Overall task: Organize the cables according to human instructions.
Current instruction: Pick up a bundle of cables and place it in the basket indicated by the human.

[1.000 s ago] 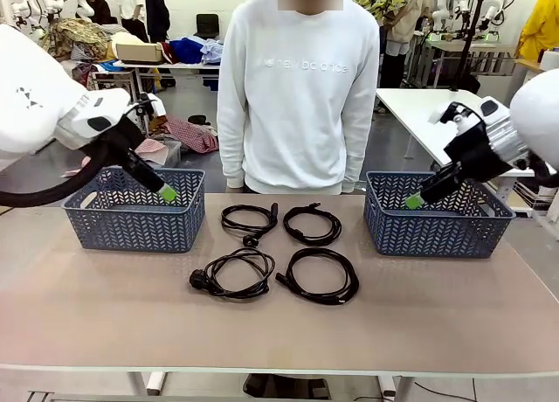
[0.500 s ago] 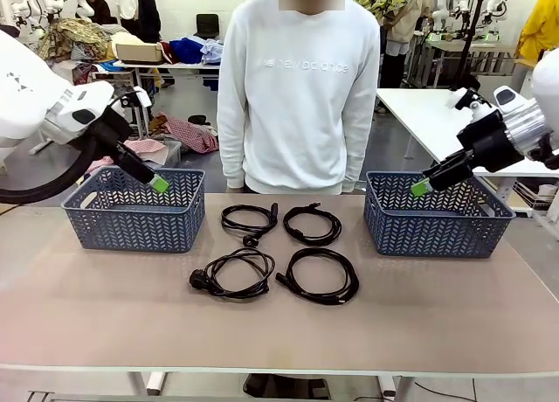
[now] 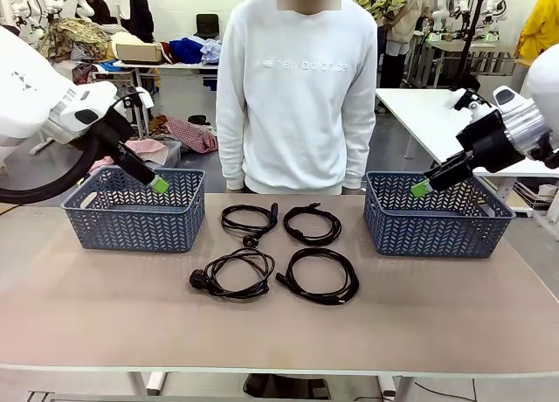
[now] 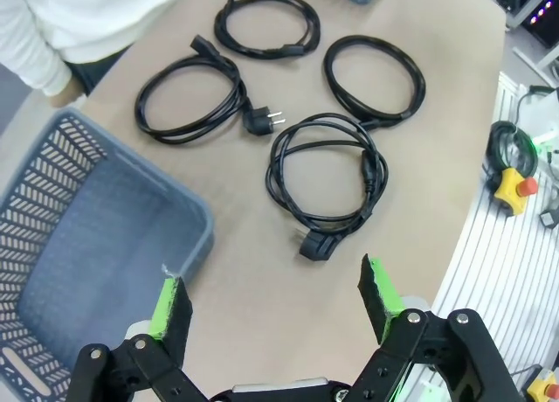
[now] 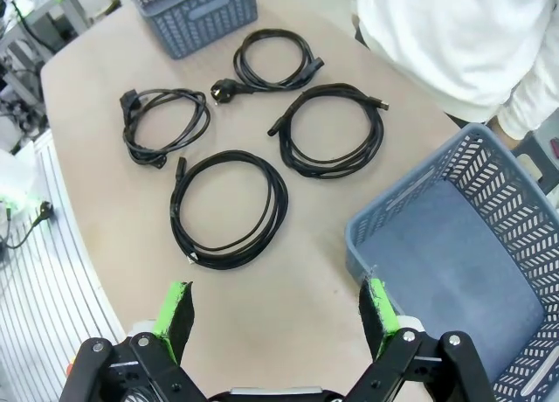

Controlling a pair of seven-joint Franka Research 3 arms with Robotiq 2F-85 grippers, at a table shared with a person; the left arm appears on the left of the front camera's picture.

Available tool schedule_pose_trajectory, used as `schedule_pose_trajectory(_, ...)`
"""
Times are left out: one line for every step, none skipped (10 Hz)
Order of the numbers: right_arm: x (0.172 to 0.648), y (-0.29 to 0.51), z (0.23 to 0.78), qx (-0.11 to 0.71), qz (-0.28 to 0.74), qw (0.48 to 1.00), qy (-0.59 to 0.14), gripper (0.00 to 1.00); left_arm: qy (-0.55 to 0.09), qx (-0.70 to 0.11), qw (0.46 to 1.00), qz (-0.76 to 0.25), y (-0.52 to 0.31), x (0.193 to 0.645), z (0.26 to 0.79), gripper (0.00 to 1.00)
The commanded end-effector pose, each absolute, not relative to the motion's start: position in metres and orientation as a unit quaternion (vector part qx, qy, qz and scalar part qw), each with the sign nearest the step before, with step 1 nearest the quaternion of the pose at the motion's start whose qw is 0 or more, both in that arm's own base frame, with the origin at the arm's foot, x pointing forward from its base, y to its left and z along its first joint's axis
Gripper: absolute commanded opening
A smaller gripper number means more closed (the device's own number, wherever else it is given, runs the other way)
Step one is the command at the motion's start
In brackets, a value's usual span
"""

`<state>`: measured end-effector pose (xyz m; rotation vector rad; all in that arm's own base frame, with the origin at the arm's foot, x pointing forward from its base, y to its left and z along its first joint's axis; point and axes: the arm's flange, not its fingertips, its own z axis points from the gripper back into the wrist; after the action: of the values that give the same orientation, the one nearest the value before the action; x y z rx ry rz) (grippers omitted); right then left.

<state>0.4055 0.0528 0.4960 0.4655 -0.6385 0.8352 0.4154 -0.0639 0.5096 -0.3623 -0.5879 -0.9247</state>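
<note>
Several coiled black cables lie in the middle of the table between two baskets; the front left one shows its plug [image 3: 199, 282]. My left gripper [image 3: 158, 184] hangs open above the left blue basket [image 3: 131, 223], holding nothing. My right gripper [image 3: 420, 189] hangs open above the right blue basket [image 3: 437, 232], also holding nothing. In the left wrist view the open gripper [image 4: 273, 301] looks down past the basket's corner [image 4: 196, 236] at the nearest cable [image 4: 316, 245]. In the right wrist view the open gripper [image 5: 276, 316] sits over bare table, with the nearest cable [image 5: 281, 201] ahead of it.
A person in a white sweatshirt [image 3: 297, 87] stands at the far edge, behind the cables, arms down. Both baskets look empty inside [image 5: 437, 245]. A yellow box with a red button [image 4: 515, 182] sits beside the table. Bare tabletop lies in front of the cables.
Both grippers have barely moved over the last second. The cables and the person have not moved.
</note>
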Motion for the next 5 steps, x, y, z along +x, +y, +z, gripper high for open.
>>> schedule_pose_trajectory(0.4084, 0.0507, 0.4946, 0.228, 0.403, 0.83, -0.31, 1.0, -0.282, -0.184, 0.832, -0.44, -0.0613, 0.4156, 0.5077, 1.0)
schedule_pose_trajectory(0.4084, 0.0507, 0.4946, 0.228, 0.403, 0.83, -0.31, 1.0, -0.282, -0.184, 0.832, -0.44, -0.0613, 0.4156, 0.5077, 1.0)
schedule_pose_trajectory(0.4084, 0.0507, 0.4946, 0.228, 0.403, 0.83, -0.31, 1.0, -0.282, -0.184, 0.832, -0.44, -0.0613, 0.4156, 0.5077, 1.0)
schedule_pose_trajectory(0.4084, 0.0507, 0.4946, 0.228, 0.403, 0.83, -0.31, 1.0, -0.282, -0.184, 0.832, -0.44, -0.0613, 0.4156, 0.5077, 1.0)
schedule_pose_trajectory(0.4084, 0.0507, 0.4946, 0.228, 0.403, 0.83, -0.31, 1.0, -0.282, -0.184, 0.832, -0.44, -0.0613, 0.4156, 0.5077, 1.0)
